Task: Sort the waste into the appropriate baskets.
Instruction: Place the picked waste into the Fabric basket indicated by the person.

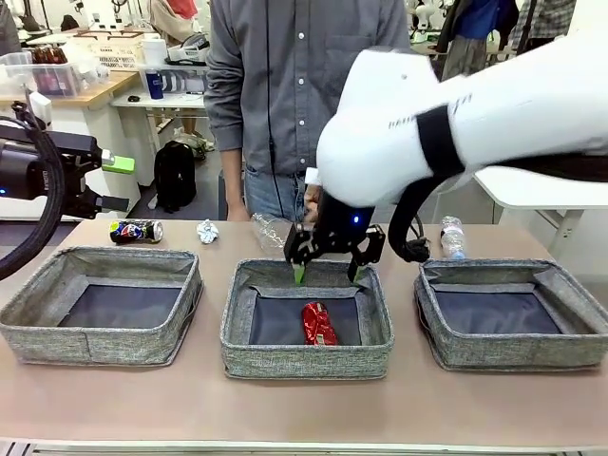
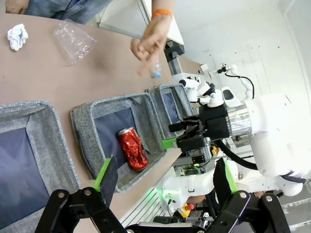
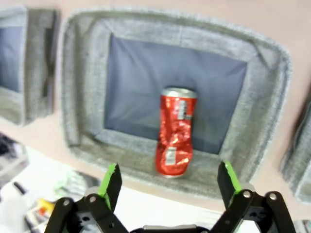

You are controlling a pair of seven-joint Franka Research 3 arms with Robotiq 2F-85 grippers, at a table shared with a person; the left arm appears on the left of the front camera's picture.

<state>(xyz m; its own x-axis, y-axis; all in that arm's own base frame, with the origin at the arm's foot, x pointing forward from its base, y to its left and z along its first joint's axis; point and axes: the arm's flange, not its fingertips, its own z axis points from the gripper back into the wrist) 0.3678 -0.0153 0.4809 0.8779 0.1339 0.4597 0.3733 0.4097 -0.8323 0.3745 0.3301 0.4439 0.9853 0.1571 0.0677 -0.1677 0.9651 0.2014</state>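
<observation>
Right arm comes in from the right side and reaches over to the middle, with the wrist bent so the right tool (image 1: 329, 274) points pretty much straight down over the back half of the middle basket (image 1: 237, 328). Its fingers are spread wide apart with nothing between them. The green tips hang around rim height. The crushed red can (image 1: 318, 324) lies on the dark base of that same basket, toward the front wall, below the tool and not touching it. In the right wrist view the can sits right between the two pads, top end pointing away.

Left arm is parked at the left edge, up off the table (image 1: 304, 408). The left tool (image 1: 116, 182) is turned sideways toward the middle, jaws wide apart too, holding nothing.

The left basket (image 1: 38, 309) and right basket (image 1: 589, 332) only show their dark bases. Behind the baskets on the table sit the dark can (image 1: 136, 231), the paper ball (image 1: 207, 231), the clear cup (image 1: 271, 228) lying on its side and the water bottle (image 1: 453, 237) over by the right basket. The person's hand (image 2: 148, 43) hangs above the table's far side.
</observation>
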